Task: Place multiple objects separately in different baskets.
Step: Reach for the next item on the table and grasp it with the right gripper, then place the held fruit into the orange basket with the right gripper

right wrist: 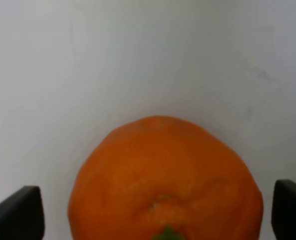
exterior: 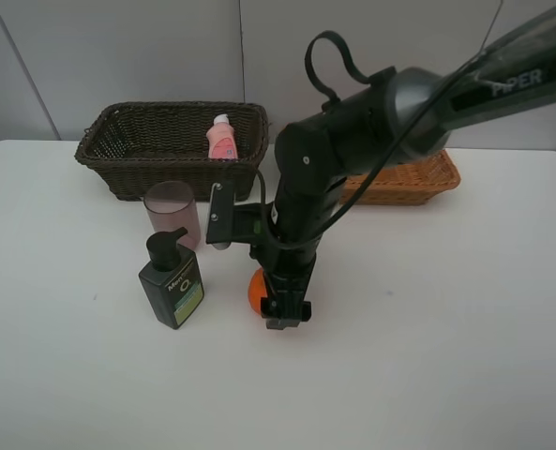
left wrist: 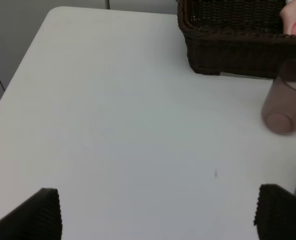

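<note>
orange point(exterior: 255, 290): on table point(exterior: 446, 328), just right of pump bottle | dark green pump bottle point(exterior: 172, 282): upright, before cup | translucent pink cup point(exterior: 172, 214): upright, near dark brown basket point(exterior: 118, 157) | pink white-capped bottle point(exterior: 222, 138): inside it | light tan basket point(exterior: 418, 183): back right

The table point(exterior: 428, 356) is white. The orange point(right wrist: 162, 180) is bright orange. The left basket point(exterior: 156, 173) is woven dark brown, the right basket point(exterior: 428, 178) light orange. The cup point(exterior: 172, 214) is pink, the pump bottle point(exterior: 172, 289) dark green.
</note>
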Motion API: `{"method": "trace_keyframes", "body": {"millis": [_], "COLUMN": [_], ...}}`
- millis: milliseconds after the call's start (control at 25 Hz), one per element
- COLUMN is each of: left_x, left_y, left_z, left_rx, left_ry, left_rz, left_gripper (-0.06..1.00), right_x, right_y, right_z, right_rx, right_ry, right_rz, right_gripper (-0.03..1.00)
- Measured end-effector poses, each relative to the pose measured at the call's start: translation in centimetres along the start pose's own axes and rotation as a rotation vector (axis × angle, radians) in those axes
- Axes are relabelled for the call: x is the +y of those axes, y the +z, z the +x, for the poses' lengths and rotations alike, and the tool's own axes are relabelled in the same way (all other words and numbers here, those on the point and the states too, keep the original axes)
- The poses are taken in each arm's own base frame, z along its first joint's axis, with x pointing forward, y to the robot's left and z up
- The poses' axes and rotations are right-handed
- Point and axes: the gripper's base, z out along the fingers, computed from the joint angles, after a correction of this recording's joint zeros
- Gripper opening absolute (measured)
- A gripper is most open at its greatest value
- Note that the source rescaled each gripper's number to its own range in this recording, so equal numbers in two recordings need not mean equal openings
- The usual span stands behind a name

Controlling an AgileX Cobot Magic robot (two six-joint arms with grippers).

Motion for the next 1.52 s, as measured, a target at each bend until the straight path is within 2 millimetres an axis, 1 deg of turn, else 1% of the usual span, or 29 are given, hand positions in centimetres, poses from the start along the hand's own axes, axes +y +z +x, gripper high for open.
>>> {"method": "trace_keyframes", "body": {"millis": [240,400,600,800,880,920,1000,1040,1520], "left_x": [0.0,0.0,0.0,0.0,0.0,0.0,0.0,0.0,0.0], "left_y": [0.0,0.0,0.0,0.0,0.0,0.0,0.0,0.0,0.0], "left_z": [0.0,0.0,0.0,0.0,0.0,0.0,0.0,0.0,0.0], "left_rx": [0.0,0.0,0.0,0.0,0.0,0.0,0.0,0.0,0.0], "left_ry": [0.0,0.0,0.0,0.0,0.0,0.0,0.0,0.0,0.0], "left_rz": [0.0,0.0,0.0,0.0,0.0,0.0,0.0,0.0,0.0], "left_gripper": [1.0,1.0,1.0,1.0,1.0,1.0,1.0,1.0,1.0], "right_x": [0.4,0.4,0.5,0.5,0.5,0.4,0.4,0.4,0.4], "right_y": [0.9,1.0,2.1,2.1,2.1,2.1,2.2,2.2,2.2], "right_z": [0.4,0.4,0.4,0.4,0.4,0.4,0.4,0.4,0.4], "right_rx": [-0.028,-0.036,-0.029,-0.032,-0.033,-0.034,-0.034,-0.034,-0.033], "right_ry": [-0.001,-0.001,-0.001,-0.001,-0.001,-0.001,-0.002,-0.002,-0.005], "right_rz": [0.028,0.035,0.027,0.03,0.031,0.032,0.032,0.033,0.035], "right_gripper": [1.0,1.0,1.0,0.99,0.94,0.89,0.72,0.68,0.68]}}
